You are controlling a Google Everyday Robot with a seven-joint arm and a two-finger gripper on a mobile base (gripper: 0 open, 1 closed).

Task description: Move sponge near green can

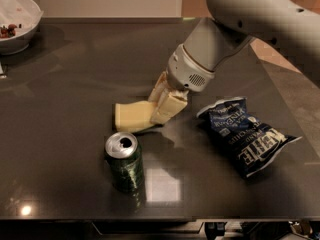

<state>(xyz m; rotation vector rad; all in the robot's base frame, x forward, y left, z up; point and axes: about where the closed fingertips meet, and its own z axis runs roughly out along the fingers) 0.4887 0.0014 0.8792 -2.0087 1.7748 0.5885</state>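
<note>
The pale yellow sponge (131, 116) sits low over the dark table, just behind the green can (124, 161), which stands upright near the front edge with its silver top open. My gripper (159, 111) comes down from the upper right on the white arm, and its beige fingers (167, 105) are shut on the sponge's right end. A narrow gap separates the sponge from the can's top.
A dark blue chip bag (247, 135) lies to the right of the gripper. A white bowl (15, 21) with food stands at the table's far left corner. The table's front edge (150, 217) runs just below the can.
</note>
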